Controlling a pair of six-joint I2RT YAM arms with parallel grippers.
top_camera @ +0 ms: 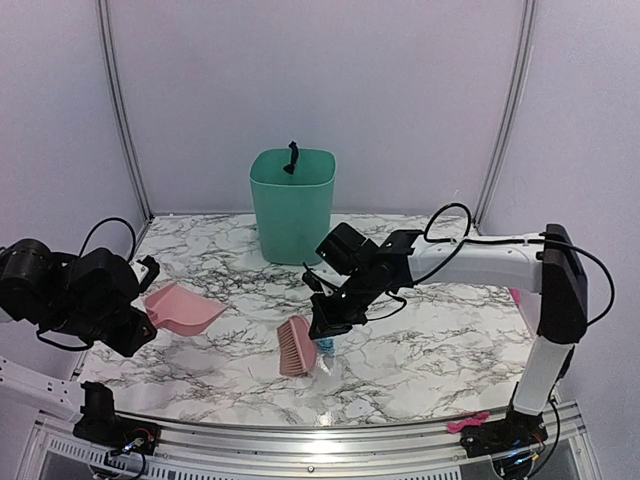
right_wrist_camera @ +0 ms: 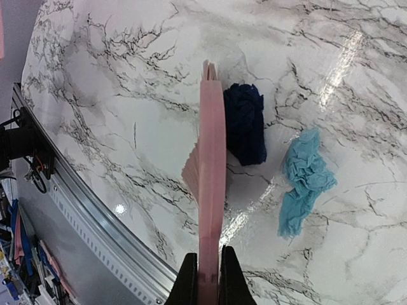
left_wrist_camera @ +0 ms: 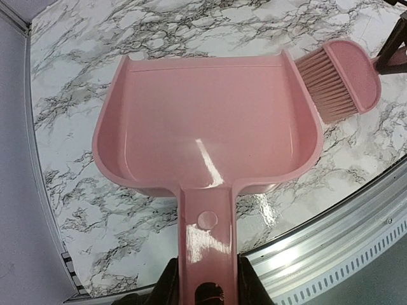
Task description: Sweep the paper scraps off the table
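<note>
My left gripper (left_wrist_camera: 206, 279) is shut on the handle of the pink dustpan (left_wrist_camera: 203, 121), which sits open-mouthed at the table's left (top_camera: 180, 308). My right gripper (right_wrist_camera: 206, 279) is shut on the handle of the pink brush (right_wrist_camera: 211, 159), held edge-on with its bristles low over the marble table (right_wrist_camera: 127, 76); the brush also shows in the top view (top_camera: 294, 346). A dark navy paper scrap (right_wrist_camera: 245, 124) lies right beside the brush. A light-blue paper scrap (right_wrist_camera: 304, 180) lies farther right; a bit of it shows in the top view (top_camera: 325, 346). The dustpan is empty.
A green bin (top_camera: 292, 204) stands at the back middle of the table (top_camera: 430, 340), with a black piece on its rim. The silver rail (top_camera: 300, 435) runs along the front edge. A small pink object (top_camera: 467, 422) lies on the rail at the right.
</note>
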